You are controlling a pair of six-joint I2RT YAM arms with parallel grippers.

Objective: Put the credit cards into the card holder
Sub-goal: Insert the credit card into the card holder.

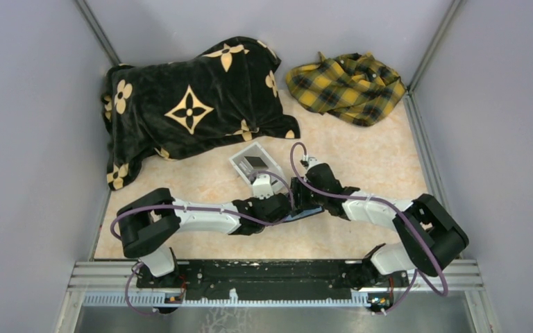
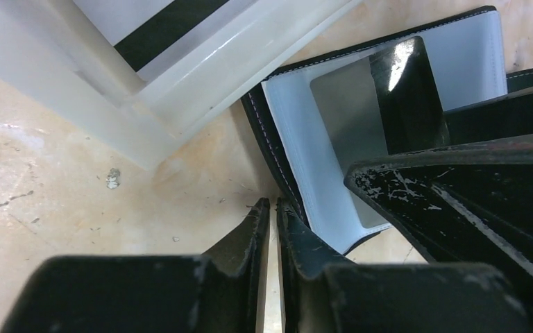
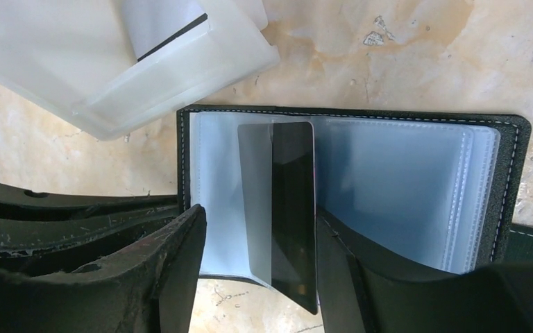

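Grey-silver card (image 3: 277,208), one half throwing a dark reflection, stands tilted over the left page of the card holder (image 3: 402,180). Its top end is against the pale plastic sleeves; its lower corner hangs past the holder's near edge. Holder lies spread open and flat on the table (image 3: 388,48), black rim, stitched border, just beside a clear-white box (image 3: 180,76).

Right gripper (image 3: 260,218): fingers well apart, card between them. Right finger touches the card's edge; a strip of sleeve shows between the left finger and the card. Cannot tell whether the card is truly clamped or only resting there.

Left gripper (image 2: 272,207): fingers almost together, a thin slit with bare table showing through it, nothing held. Tips sit right at the holder's black outer edge (touching or just shy, unclear).

Box holds a second card (image 2: 159,24), by the look of it, pale with a dark band.

Judgement: insertion step in hand. Card is at the sleeves but not seated. Next move calls for lining its leading edge up with a sleeve mouth, then a shallow slide along the page. Holder is likely to skate unless the left tips pin it.

Farther out, top view: black patterned blanket (image 1: 194,104) and yellow plaid cloth (image 1: 347,87) at the back, well apart from the work.
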